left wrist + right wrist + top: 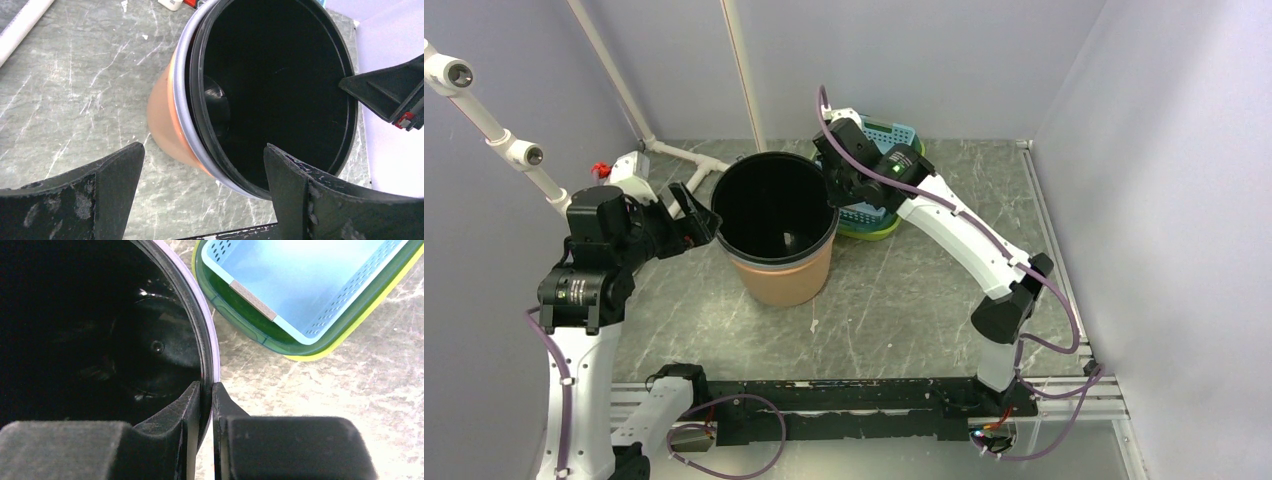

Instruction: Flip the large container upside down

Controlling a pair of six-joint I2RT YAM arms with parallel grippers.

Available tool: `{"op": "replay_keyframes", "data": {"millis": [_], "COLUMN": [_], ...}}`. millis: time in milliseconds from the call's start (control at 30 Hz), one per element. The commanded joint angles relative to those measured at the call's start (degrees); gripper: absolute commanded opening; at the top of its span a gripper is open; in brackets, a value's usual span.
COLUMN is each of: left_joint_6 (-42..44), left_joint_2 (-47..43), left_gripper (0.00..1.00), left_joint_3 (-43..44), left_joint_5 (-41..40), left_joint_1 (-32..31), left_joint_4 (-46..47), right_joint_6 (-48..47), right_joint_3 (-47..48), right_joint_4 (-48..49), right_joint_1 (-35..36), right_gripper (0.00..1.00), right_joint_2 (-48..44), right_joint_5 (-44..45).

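The large container (782, 272) is a copper-brown bucket with a black inside and a pale rim. It stands mouth up in the middle of the table. It also shows in the left wrist view (167, 120) and the right wrist view (208, 335). My right gripper (832, 192) is shut on the container's right rim, one finger inside and one outside (206, 390). My left gripper (705, 222) is open, its jaws astride the left rim without touching it (202, 165).
A light blue perforated basket (890, 135) sits in a green-yellow bowl (874, 228) just behind and right of the container, also in the right wrist view (295, 285). White pipes (679, 152) run along the back left. Walls close in on three sides.
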Motion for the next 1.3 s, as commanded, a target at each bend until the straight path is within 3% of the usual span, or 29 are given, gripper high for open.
{"op": "replay_keyframes", "data": {"millis": [0, 200, 433, 767, 1167, 1267], "left_joint_6": [-0.6, -1.0, 0.5, 3.0, 5.2, 5.9], "left_joint_2": [-0.8, -1.6, -0.1, 4.8, 7.9, 8.7], "left_gripper": [0.95, 0.95, 0.95, 0.83, 0.59, 0.69], "left_joint_3": [1.4, 2.2, 3.2, 5.1, 3.5, 3.3], "left_joint_5": [-1.2, -1.3, 5.5, 20.7, 21.9, 21.2], "left_joint_1": [0.0, 0.0, 0.0, 0.0, 0.0, 0.0], "left_joint_4": [-0.7, 0.2, 1.4, 0.8, -2.3, -3.3], "right_joint_6": [0.1, 0.8, 0.4, -0.2, -1.1, -0.6], "right_joint_3": [-1.1, -2.5, -4.1, -6.4, -9.1, -10.4], "right_joint_4": [1.6, 2.6, 3.6, 6.0, 8.5, 11.1], "right_joint_1": [0.7, 0.7, 0.8, 0.8, 0.6, 0.2], "right_gripper": [0.09, 0.00, 0.00, 0.00, 0.00, 0.00], "right_joint_2": [-3.2, -6.1, -10.1, -14.4, -14.9, -16.3], "right_joint_5": [0.3, 0.9, -2.1, -8.3, -10.4, -13.0]}}
